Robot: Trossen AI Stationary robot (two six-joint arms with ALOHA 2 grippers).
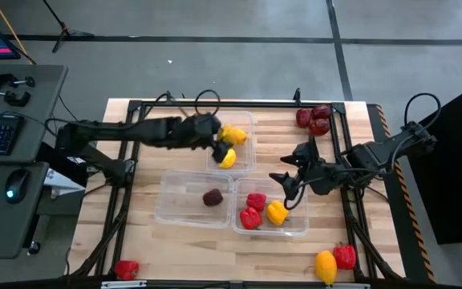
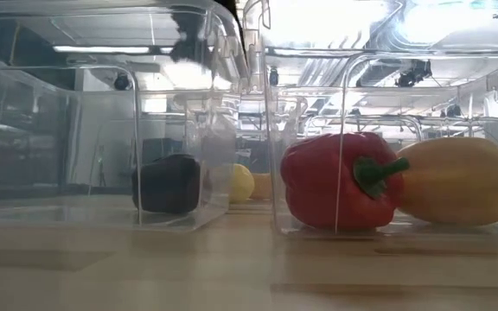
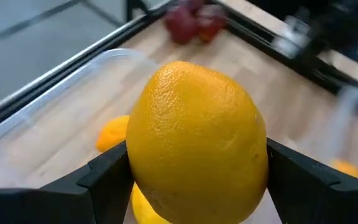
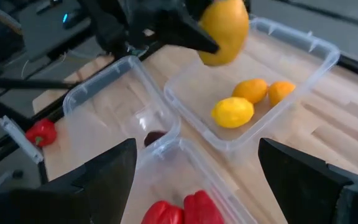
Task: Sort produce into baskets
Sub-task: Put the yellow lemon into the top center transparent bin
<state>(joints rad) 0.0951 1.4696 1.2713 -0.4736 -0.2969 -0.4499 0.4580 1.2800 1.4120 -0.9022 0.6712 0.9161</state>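
Landmark: the citrus basket (image 1: 243, 120), the clear tub at the far middle of the desk (image 1: 175, 249); all places below are given from it.
Hidden or unclear: in the high view the left tool (image 1: 219, 148) covers the middle of the citrus basket's left side, so the held fruit shows only as a yellow patch; in the low view the tub walls blur the fruit behind them, and only a lemon edge (image 2: 242, 183) peeks out between the two near tubs.
Held fruit: a yellow-orange citrus (image 3: 197, 140), above the citrus basket's left middle part, off its floor; the right wrist view shows it hanging over the tub (image 4: 224, 28).
Left tool: clamped on the citrus, one dark finger (image 3: 107, 177) pressed on each side of it.
In the citrus basket: a lemon (image 4: 232, 112) and two orange citrus (image 4: 251, 90) lying close together, below and beyond the held fruit.
Right tool: (image 1: 283, 183) to the right of the citrus basket and nearer the front, over the desk beside the pepper basket (image 1: 295, 229); its fingers (image 4: 98, 177) stand wide apart, holding nothing.
Pepper basket: in front and right of the citrus basket; two red peppers (image 1: 253, 209) and a yellow pepper (image 1: 277, 212).
Maroon basket: (image 1: 175, 213) in front and left of the citrus basket; one dark maroon fruit (image 1: 212, 197).
Loose produce: maroon-red pieces (image 1: 314, 118) to the right of the citrus basket at the far desk edge; a red pepper (image 1: 126, 269) at the near left corner; a yellow piece (image 1: 326, 265) and a red pepper (image 1: 345, 256) at the near right.
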